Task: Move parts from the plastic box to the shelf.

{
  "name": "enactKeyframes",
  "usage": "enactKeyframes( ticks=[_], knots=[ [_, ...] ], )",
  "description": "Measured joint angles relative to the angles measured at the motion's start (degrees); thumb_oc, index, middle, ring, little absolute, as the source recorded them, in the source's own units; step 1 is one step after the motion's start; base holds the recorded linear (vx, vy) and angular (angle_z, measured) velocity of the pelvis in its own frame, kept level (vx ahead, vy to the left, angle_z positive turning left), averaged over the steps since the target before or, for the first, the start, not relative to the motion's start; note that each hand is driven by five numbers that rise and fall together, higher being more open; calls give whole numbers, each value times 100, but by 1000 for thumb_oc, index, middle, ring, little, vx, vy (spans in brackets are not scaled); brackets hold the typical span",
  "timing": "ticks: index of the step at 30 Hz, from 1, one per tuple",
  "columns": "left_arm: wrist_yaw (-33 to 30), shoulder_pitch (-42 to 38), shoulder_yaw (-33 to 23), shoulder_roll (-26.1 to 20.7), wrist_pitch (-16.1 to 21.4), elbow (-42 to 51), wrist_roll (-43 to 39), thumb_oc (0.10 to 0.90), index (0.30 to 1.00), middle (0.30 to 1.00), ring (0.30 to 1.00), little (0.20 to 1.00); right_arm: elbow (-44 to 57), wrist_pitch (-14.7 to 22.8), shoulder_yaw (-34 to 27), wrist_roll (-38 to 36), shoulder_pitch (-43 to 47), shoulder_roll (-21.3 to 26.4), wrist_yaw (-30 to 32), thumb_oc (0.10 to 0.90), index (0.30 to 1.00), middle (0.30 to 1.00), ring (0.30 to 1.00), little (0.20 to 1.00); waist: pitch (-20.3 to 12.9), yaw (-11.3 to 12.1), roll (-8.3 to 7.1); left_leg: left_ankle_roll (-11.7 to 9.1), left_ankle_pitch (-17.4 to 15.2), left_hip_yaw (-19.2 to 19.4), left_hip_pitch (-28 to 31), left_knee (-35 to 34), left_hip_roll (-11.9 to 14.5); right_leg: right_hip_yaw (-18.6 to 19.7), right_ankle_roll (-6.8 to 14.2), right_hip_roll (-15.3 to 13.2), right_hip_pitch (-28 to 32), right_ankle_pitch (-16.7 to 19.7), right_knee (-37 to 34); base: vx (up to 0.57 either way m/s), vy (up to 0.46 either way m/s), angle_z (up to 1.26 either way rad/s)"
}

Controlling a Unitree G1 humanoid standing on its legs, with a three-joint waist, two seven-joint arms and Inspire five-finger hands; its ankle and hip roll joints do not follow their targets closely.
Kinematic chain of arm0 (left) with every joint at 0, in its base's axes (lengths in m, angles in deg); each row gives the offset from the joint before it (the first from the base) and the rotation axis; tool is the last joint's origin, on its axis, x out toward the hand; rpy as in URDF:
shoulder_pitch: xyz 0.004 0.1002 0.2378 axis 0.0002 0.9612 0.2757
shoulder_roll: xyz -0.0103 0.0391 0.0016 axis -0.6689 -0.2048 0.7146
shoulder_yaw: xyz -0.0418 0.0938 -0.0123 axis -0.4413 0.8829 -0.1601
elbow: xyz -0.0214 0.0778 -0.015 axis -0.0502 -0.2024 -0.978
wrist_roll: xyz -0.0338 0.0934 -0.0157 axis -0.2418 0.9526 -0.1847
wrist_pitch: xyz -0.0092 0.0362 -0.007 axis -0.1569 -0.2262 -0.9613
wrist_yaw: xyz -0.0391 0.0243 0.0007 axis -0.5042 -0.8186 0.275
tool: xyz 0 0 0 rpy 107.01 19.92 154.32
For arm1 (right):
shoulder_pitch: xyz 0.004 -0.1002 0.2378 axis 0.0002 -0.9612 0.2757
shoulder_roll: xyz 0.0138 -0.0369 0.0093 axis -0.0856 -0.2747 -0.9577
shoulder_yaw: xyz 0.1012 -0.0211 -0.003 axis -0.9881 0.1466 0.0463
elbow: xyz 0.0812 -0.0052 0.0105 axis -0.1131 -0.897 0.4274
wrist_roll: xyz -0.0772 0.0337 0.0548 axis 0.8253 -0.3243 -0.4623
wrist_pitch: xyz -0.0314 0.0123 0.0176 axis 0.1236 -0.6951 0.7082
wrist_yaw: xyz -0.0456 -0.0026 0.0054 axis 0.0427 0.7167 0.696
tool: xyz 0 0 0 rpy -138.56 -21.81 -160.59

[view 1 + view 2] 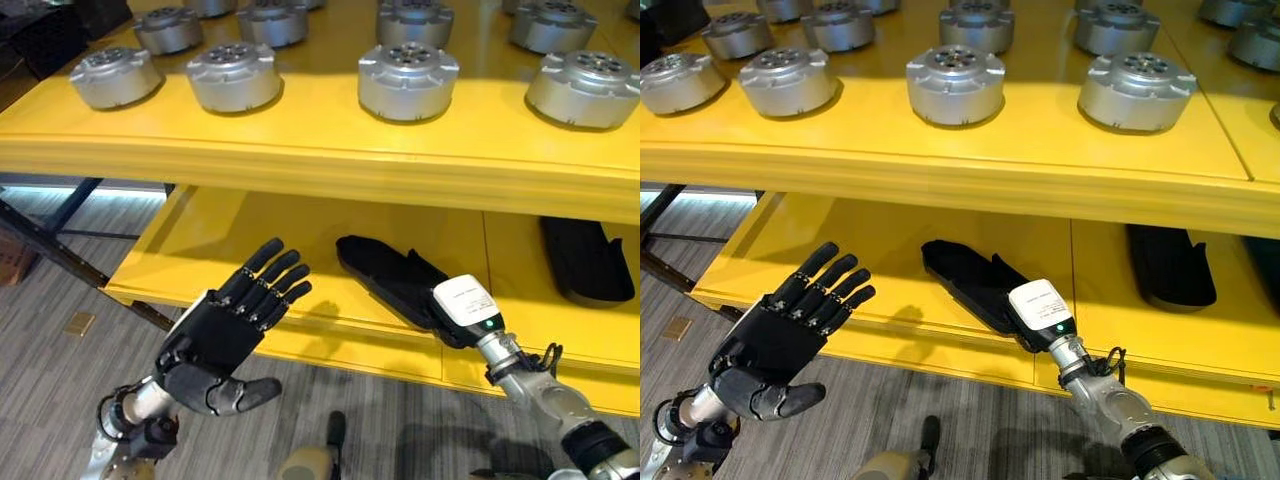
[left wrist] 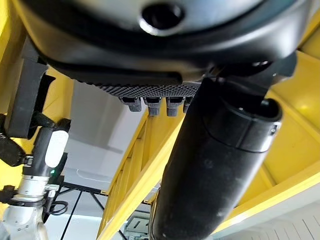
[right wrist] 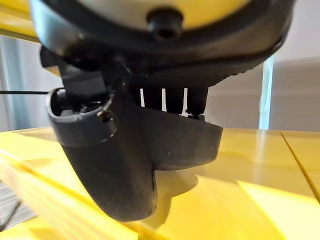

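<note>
The left hand is empty. The left hand hovers with fingers spread before the lower shelf's front edge; the right hand holds a black part over it. Silver parts fill the upper shelf. Next, I'd guess, comes setting the black part down.

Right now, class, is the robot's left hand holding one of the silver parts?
No. The left hand hangs open and empty below the shelf, while the silver parts sit on top of it.
</note>
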Motion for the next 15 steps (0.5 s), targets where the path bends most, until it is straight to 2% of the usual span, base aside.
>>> enactKeyframes(
  ticks=[1, 2, 3, 4, 5, 6, 8, 11, 13, 15],
  knots=[
    [-2, -61, 14, 29, -5, -26, 2, 900, 1000, 1000, 1000, 1000, -90, -70, 1, -56, -3, -47, 1, 400, 300, 300, 300, 300, 16, -11, 106, 50, -38, -22, 114, 0, 102, 22, 54, -21, -156, -235, 386, 28, 46, -6],
    [-5, -127, -6, 55, 12, -27, -15, 900, 1000, 1000, 1000, 1000, -112, -122, 1, -155, -42, -51, 14, 400, 300, 300, 300, 300, 8, -9, 149, 57, -66, -28, 143, -2, 180, 165, -19, 68, -233, -211, -22, 29, 47, -8],
    [-4, -186, -63, 45, 22, -27, -37, 900, 1000, 1000, 1000, 1000, -122, -217, 0, -242, -34, -79, 49, 400, 300, 300, 300, 300, 14, 11, 95, 27, -98, -23, 119, -3, 160, 241, -76, 98, -322, 139, -474, 22, 34, 22],
    [-29, -227, -78, 33, 8, -45, -20, 900, 1000, 1000, 1000, 1000, -178, -309, -20, -331, -56, -128, 87, 400, 300, 300, 300, 300, 11, -78, 67, -37, -119, -107, 113, -7, 142, 221, -99, 133, -268, 387, -568, 24, 42, 11],
    [-27, -179, -138, 42, 12, -30, -20, 900, 1000, 1000, 1000, 1000, -202, -491, -43, -525, -71, -220, 89, 400, 300, 300, 300, 300, 1, -41, 51, -156, -177, -73, 114, -6, 165, 233, -128, 164, -234, 467, -707, 22, 36, 10],
    [-48, -154, -157, 63, 14, -34, -20, 900, 1000, 1000, 1000, 1000, -202, -662, -74, -753, -88, -318, 96, 400, 300, 300, 300, 300, 1, -41, 51, -174, -178, -27, 113, -6, 170, 249, -123, 182, -183, 546, -816, 27, 45, -19],
    [-139, -136, -166, 116, 20, -34, 32, 900, 1000, 1000, 1000, 1000, -332, -890, -207, -1097, -84, -564, 113, 400, 300, 300, 300, 300, 0, -42, 50, -218, -143, 13, 113, -5, 162, 302, -116, 182, -158, 619, -903, 21, 37, -11],
    [-607, -220, -193, 650, 58, -299, 411, 900, 1000, 1000, 1000, 1000, -405, -1423, -464, -1856, -73, -1068, 286, 400, 300, 300, 300, 300, -4, -123, 50, -177, -113, 27, 139, -3, 80, 299, -80, 112, -87, 642, -940, 9, 41, 0],
    [-885, -275, -149, 708, 62, -679, 838, 900, 1000, 1000, 1000, 1000, -571, -1639, -515, -2282, 31, -1239, 409, 400, 300, 300, 300, 300, -29, -151, 6, -169, -120, 42, 141, -4, 66, 304, -61, 88, -94, 653, -947, 1, 52, 0],
    [-1009, -272, 84, 686, 59, -659, 905, 900, 1000, 1000, 1000, 1000, -640, -1807, -683, -2740, 46, -1438, 574, 400, 300, 300, 300, 300, -45, -157, -22, -203, -173, 54, 152, -6, 67, 327, -60, 70, -126, 653, -910, -28, 47, -5]
  ],
)
